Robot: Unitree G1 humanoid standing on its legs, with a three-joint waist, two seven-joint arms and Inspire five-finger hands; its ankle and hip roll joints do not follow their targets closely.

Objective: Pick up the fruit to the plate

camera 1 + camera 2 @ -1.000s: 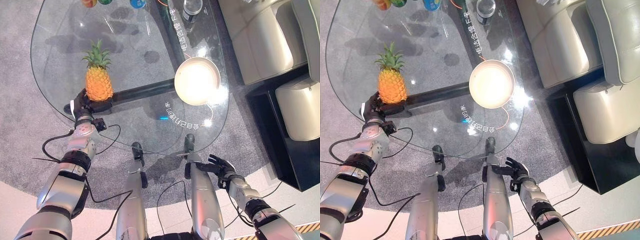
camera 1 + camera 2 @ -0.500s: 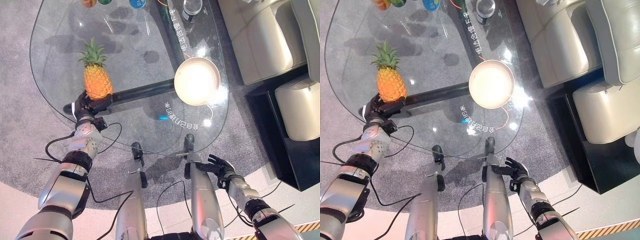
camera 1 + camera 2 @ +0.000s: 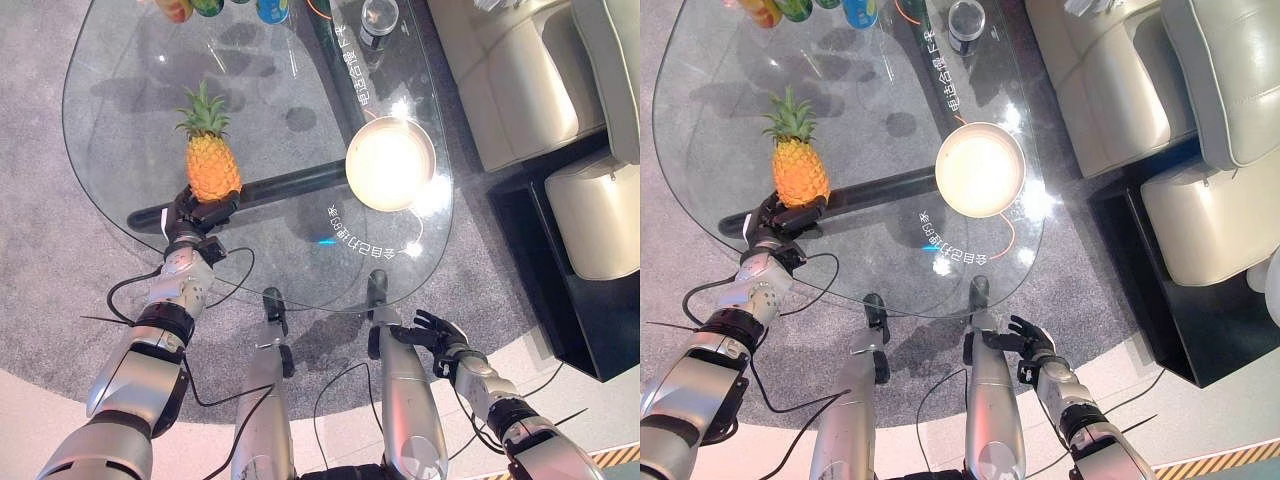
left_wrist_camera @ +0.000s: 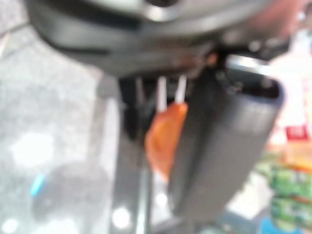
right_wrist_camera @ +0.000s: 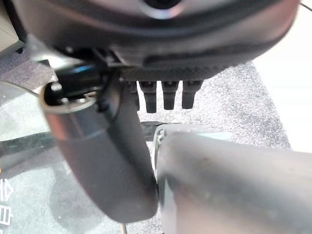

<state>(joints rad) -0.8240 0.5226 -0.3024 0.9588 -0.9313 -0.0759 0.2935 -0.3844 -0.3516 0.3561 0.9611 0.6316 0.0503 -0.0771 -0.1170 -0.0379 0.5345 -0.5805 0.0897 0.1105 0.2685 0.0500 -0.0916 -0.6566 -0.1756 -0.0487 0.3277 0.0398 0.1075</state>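
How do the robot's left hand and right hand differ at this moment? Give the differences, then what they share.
The left hand reaches over the glass table with its fingers curled round the base of the pineapple; the right hand holds nothing, its fingers relaxed. The left hand is up at table height; the right hand is only a little lower, off the table's near edge. Both are dark hands on silver-grey arms.

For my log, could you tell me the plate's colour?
The plate is cream-white, clearest in the right eye view.
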